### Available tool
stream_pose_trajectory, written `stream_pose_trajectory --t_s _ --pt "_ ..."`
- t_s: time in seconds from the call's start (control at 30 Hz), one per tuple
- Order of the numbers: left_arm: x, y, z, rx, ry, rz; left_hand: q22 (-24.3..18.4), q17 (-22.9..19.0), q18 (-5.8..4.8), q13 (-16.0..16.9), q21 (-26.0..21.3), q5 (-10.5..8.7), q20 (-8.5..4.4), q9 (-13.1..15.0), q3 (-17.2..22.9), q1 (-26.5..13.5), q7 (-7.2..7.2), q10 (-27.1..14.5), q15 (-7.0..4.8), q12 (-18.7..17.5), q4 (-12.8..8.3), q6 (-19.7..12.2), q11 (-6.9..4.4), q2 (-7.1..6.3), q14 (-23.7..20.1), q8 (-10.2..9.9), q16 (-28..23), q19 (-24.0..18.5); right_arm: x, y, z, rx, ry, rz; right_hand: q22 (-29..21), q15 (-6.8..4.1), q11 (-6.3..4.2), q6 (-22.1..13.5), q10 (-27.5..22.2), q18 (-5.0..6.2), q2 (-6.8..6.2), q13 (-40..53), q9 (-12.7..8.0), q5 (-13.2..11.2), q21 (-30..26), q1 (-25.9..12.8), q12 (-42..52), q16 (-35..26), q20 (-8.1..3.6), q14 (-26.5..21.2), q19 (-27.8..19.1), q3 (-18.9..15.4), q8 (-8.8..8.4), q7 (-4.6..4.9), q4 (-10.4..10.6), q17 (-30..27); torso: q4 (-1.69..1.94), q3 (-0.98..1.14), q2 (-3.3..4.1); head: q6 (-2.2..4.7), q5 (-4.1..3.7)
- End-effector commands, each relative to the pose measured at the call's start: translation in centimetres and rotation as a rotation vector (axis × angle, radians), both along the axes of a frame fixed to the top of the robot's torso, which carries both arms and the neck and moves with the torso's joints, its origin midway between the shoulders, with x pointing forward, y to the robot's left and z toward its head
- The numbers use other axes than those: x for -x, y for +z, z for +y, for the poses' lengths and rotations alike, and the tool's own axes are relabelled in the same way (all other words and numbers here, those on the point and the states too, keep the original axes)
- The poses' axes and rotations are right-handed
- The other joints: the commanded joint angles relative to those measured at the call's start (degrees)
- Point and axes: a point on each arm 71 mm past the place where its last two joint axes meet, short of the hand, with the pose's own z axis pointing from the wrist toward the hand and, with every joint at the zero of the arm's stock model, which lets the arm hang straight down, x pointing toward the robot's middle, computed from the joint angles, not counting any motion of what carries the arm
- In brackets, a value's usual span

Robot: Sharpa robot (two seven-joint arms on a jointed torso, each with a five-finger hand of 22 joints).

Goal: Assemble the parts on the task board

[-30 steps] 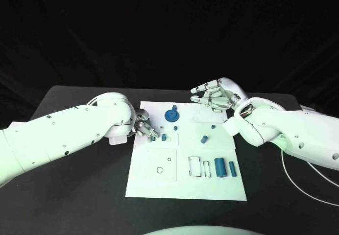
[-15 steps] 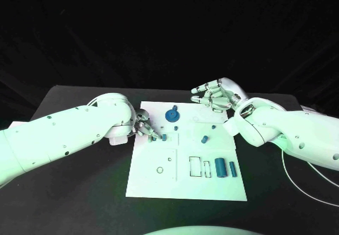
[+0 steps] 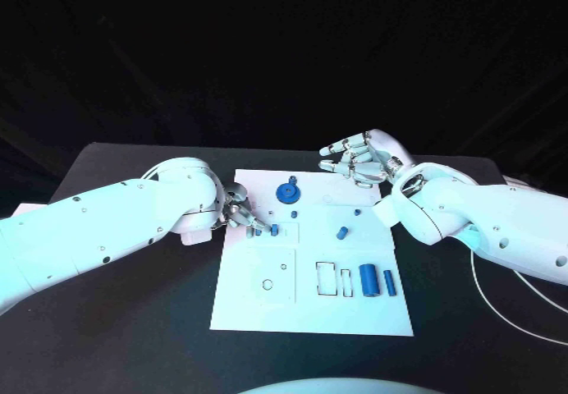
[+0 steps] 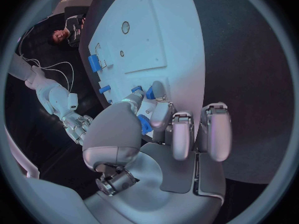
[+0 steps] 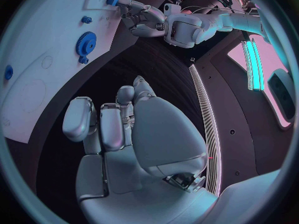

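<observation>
On the black desk (image 3: 130,328) lies the white task board (image 3: 310,304). The left hand (image 3: 240,212) pinches a small blue peg (image 4: 144,124) at its edge, probably seating it next; the right hand (image 3: 361,158) hovers empty, fingers loosely curled.

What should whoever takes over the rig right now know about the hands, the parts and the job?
Left hand: fingers pinch a small blue part at the board's left edge.
Right hand: holds nothing, fingers curled, raised beyond the board's far right corner.
Parts: gear at the far end, a peg mid-board, two long pieces near the outlined slots.
Done: cannot tell what is seated.
Left: place the pinched part, then the long pieces.
</observation>
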Motion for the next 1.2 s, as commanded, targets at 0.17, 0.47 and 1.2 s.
stream_pose_trajectory --t_s 0.17,0.47,1.2 --pt "-0.1 1.1 0.8 0.145 0.103 -0.046 9.92 15.08 0.03 -5.22 -1.97 0.04 -0.16 0.09 -2.88 0.45 0.65 -2.42 -0.15 -5.00 1.71 -1.50 0.43 0.85 5.92 0.03 0.18 2.87 -0.1 -0.1 0.2 0.003 0.018 -0.001 -0.04 -0.17 -0.05 -0.46 -0.25 0.40 0.02 -0.03 -0.05 0.23 -0.38 -0.43 -0.30 -0.17 -0.02 1.52 -0.46 -0.20 -0.18 0.10 -0.14 0.00 0.02 0.08 -0.03 0.44 -0.23" --pt "-0.3 2.4 1.2 0.312 0.132 -0.124 5.43 15.08 1.55 -12.98 -8.14 1.29 0.35 0.25 -6.09 3.83 1.54 -6.94 0.37 -11.97 2.99 -4.22 1.22 1.08 5.92 0.20 0.18 -0.04 -0.2 -0.2 0.2 0.004 0.016 0.002 -0.04 -0.17 -0.05 -0.46 -0.25 0.40 0.02 -0.03 -0.05 0.23 -0.38 -0.43 -0.30 -0.17 -0.02 1.52 -0.46 -0.20 -0.18 0.10 -0.14 0.00 -0.05 -0.01 -0.01 0.65 -0.34" --pt "0.4 3.1 -3.8 0.443 -0.406 -0.556 -24.06 -20.06 8.70 -49.81 -51.09 -1.24 5.51 -22.94 5.07 30.26 6.60 -27.88 5.99 -49.09 -6.74 -11.36 8.38 -4.62 -12.66 -17.71 -30.31 -19.01 -0.1 -0.3 0.1 0.004 0.018 0.000 -0.10 -0.17 -0.07 -0.47 -0.25 0.41 0.07 -0.04 -0.05 0.31 -0.42 -0.37 -0.28 -0.24 -0.02 1.51 -0.48 -0.17 -0.18 0.09 -0.20 -0.06 -0.08 0.07 0.05 1.81 -0.74"
